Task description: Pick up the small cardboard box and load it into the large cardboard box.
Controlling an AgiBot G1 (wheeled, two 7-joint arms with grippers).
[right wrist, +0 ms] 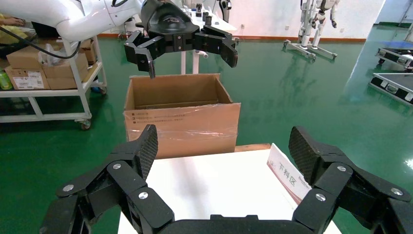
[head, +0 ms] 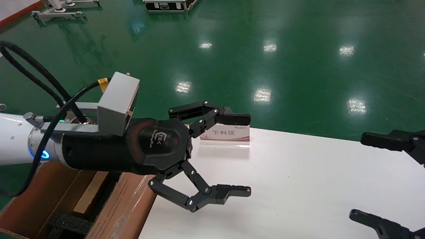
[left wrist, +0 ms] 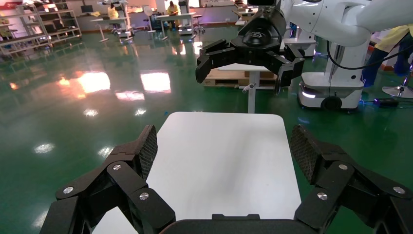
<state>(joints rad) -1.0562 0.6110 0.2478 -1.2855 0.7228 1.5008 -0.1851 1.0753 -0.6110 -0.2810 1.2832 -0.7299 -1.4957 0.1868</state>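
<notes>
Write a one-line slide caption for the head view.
Left tool hangs open over the white table beside the large cardboard box; right tool open at the table's right edge.

Open brown large cardboard box, taped side, beside table; black foam inside.

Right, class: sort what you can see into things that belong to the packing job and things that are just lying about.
Belongs to the job:
- large cardboard box, open, beside the white table
- left gripper, open, empty
- right gripper, open, empty

Just lying about:
- sign stand on the table
- black case on the floor

The small cardboard box cannot be made out for certain.
</notes>
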